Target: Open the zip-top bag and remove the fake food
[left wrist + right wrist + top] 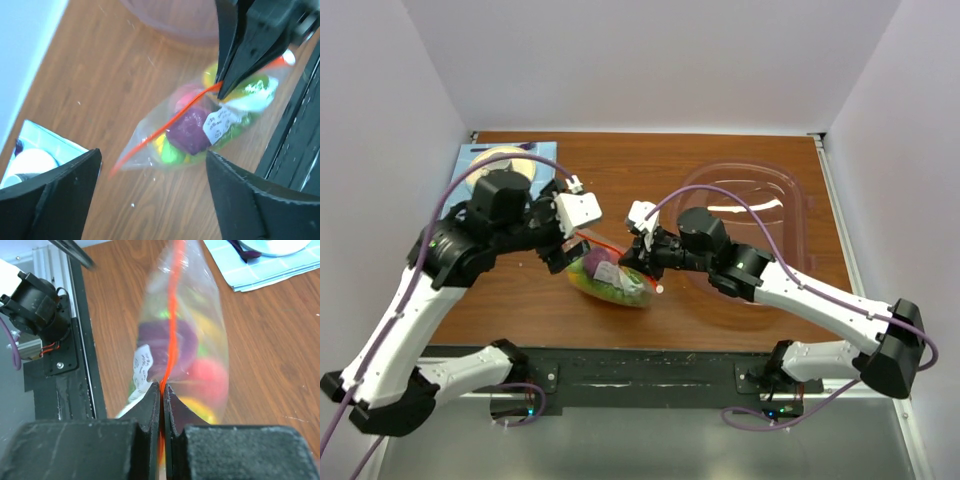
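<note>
Right pincer (162,386) on bag (202,315), tub (792,215) beside

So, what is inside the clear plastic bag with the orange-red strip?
The clear zip-top bag holds glossy toy food: a purple piece, a pink piece, a green piece, a white label. Others beneath are covered.

Robot lab test cell, definitely not anyone's kitchen

Plain white panels (650,60) box in a wood-look table (740,160) on three sides. Two robot arms (820,300) are bolted to a black base plate (650,378) with purple cables (765,222) looping off them. Up and left of the right gripper (162,387) jaws there's a bare servo block (37,302) and an aluminium rail (47,262).
</note>
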